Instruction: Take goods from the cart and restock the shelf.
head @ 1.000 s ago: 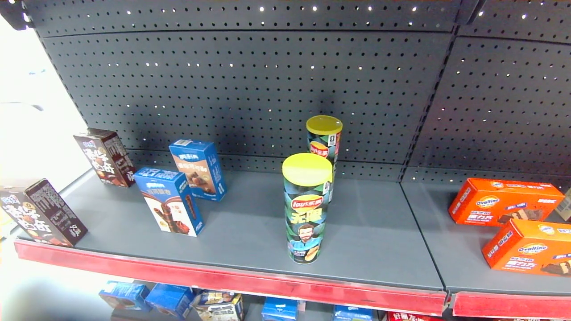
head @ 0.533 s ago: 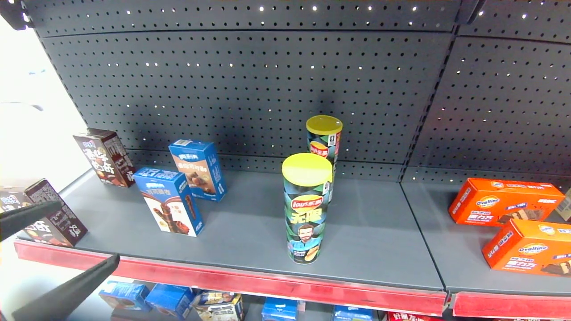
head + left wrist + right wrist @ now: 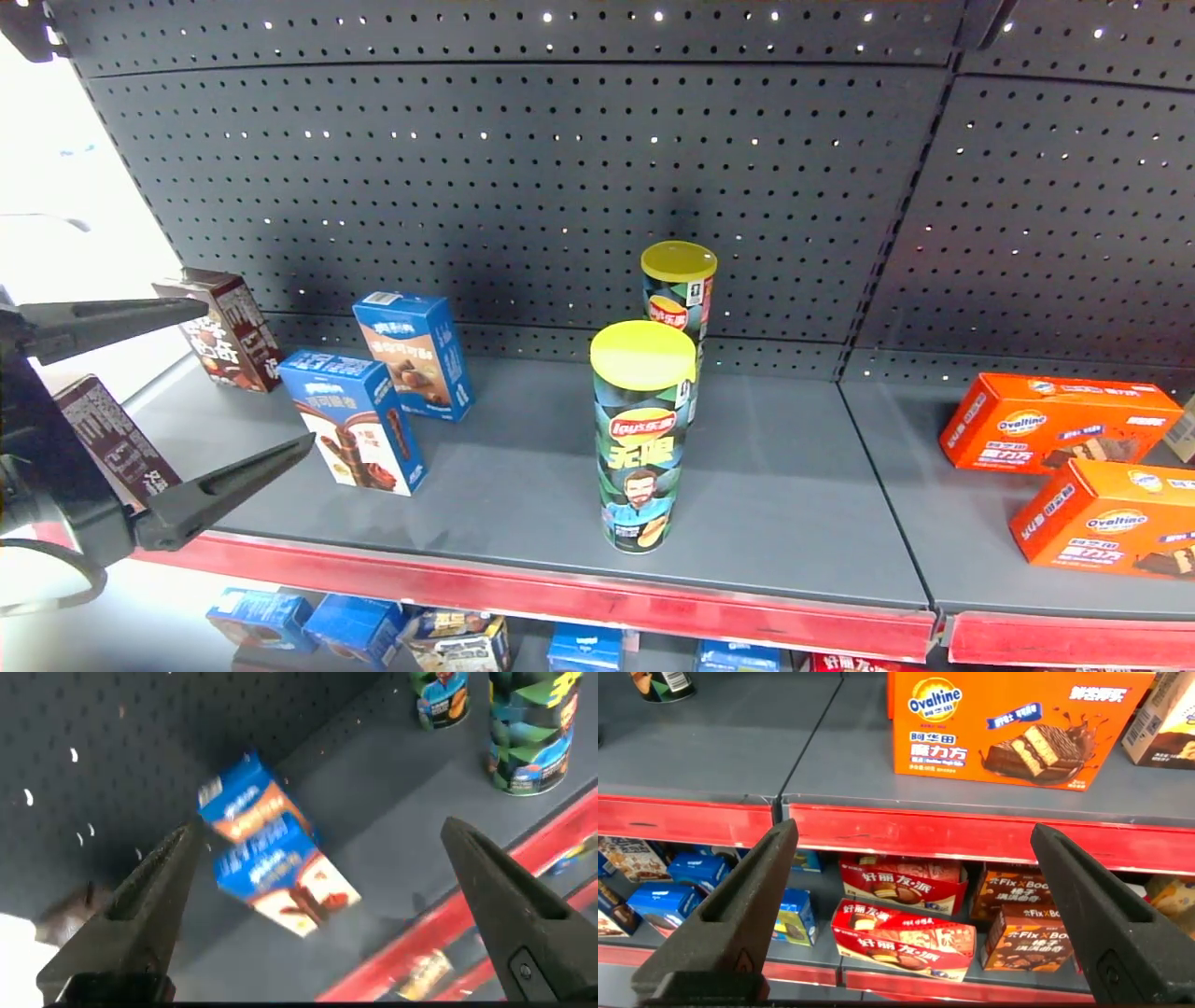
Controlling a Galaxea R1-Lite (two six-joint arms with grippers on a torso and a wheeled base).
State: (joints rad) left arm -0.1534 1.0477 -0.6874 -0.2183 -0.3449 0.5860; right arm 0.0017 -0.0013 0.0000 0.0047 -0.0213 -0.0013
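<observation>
My left gripper (image 3: 257, 373) hangs open and empty at the shelf's left front, its fingers spread before the front brown box (image 3: 112, 439) and just left of the front blue box (image 3: 355, 434). A second blue box (image 3: 415, 355) stands behind that one. In the left wrist view both blue boxes (image 3: 271, 859) lie between the open fingers, farther off. Two yellow-lidded chip cans (image 3: 642, 439) (image 3: 679, 289) stand mid-shelf. In the right wrist view my right gripper (image 3: 913, 831) is open and empty in front of the red shelf edge (image 3: 971, 831), below an orange box (image 3: 1018, 728).
The grey shelf (image 3: 794, 504) has free room between the blue boxes and the cans, and right of the cans. Another brown box (image 3: 229, 331) stands at the back left. Two orange boxes (image 3: 1055, 420) (image 3: 1111, 518) fill the right bay. Lower shelves hold more boxes (image 3: 906, 933).
My left gripper has come into the head view from the lower left and risen to shelf height, open all the while. The goods on the shelf have not moved.
</observation>
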